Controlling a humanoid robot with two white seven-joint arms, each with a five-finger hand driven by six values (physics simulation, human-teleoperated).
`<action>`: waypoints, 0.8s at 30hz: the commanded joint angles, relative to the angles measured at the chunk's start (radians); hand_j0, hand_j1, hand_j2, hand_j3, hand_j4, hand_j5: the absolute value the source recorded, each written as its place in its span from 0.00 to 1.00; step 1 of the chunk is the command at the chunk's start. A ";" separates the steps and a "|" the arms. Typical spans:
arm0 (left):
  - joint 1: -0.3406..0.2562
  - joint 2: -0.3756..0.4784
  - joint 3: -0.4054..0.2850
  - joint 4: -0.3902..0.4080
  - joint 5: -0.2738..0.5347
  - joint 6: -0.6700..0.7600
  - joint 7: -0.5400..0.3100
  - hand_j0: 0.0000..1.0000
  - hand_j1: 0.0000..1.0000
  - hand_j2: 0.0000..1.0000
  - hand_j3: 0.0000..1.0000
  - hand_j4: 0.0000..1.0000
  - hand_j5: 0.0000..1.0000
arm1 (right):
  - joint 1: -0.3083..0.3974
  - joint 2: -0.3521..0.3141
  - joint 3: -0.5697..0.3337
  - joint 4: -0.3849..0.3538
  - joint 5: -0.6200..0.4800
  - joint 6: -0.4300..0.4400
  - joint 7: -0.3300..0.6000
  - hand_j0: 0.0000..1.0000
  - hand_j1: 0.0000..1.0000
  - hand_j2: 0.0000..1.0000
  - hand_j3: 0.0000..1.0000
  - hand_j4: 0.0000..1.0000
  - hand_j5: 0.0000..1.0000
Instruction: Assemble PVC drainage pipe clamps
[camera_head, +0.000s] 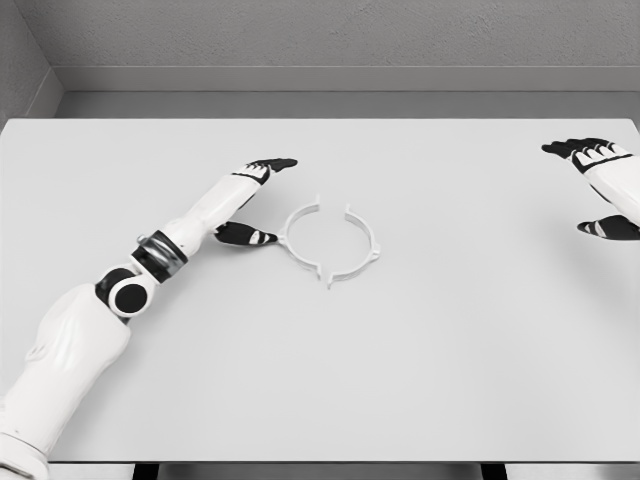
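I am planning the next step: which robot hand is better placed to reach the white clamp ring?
The left robot hand: open, right beside the clamp ring, thumb near its left edge. The right robot hand, also open, sits far off at the table's right edge.

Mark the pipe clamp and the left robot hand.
pipe clamp (296, 226), head view, left half-ring's band.
left robot hand (252, 200), head view, middle of the open hand.

White table (420, 380) bearing two white half-ring clamp pieces (330, 243) set facing as a near-closed ring, just right of the left hand (245, 205).
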 joint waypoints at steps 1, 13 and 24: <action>0.000 -0.002 0.003 -0.001 0.004 0.000 0.000 1.00 1.00 1.00 1.00 1.00 1.00 | 0.000 0.001 -0.003 -0.001 -0.008 0.003 0.001 1.00 1.00 1.00 1.00 1.00 1.00; -0.048 -0.022 0.012 0.073 0.004 0.000 0.000 1.00 1.00 1.00 1.00 1.00 1.00 | 0.000 0.001 -0.001 -0.004 -0.008 0.003 0.001 1.00 1.00 1.00 1.00 1.00 1.00; -0.072 -0.044 0.009 0.113 0.002 0.000 0.000 1.00 1.00 1.00 1.00 1.00 1.00 | 0.000 0.001 -0.001 -0.004 -0.008 0.003 0.001 1.00 1.00 1.00 1.00 1.00 1.00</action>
